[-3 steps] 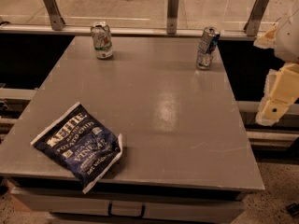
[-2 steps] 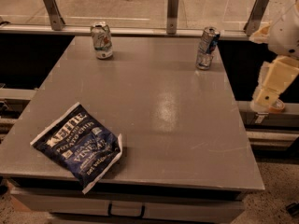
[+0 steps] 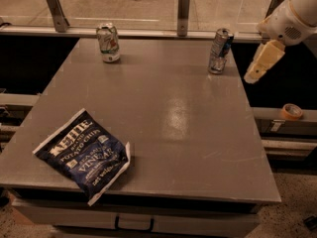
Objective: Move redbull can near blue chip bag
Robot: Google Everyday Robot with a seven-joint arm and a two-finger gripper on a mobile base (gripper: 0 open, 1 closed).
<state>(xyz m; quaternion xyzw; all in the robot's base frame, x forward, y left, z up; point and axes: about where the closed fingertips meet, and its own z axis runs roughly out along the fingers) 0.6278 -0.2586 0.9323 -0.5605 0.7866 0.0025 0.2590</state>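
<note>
The redbull can (image 3: 220, 50), slim, silver and blue and slightly dented, stands upright near the table's far right edge. The blue chip bag (image 3: 83, 154), dark navy with white lettering, lies flat at the near left of the table. My gripper (image 3: 261, 63) hangs off the arm at the right, just past the table's right edge, to the right of the redbull can and apart from it, holding nothing.
A shorter white-green can (image 3: 108, 42) stands at the far left of the grey table (image 3: 163, 118). A railing with metal posts (image 3: 184, 6) runs behind the table. A roll of tape (image 3: 290, 111) lies on a ledge to the right.
My arm and gripper have come down and moved left, toward the redbull can. The cans and the bag have not moved.
</note>
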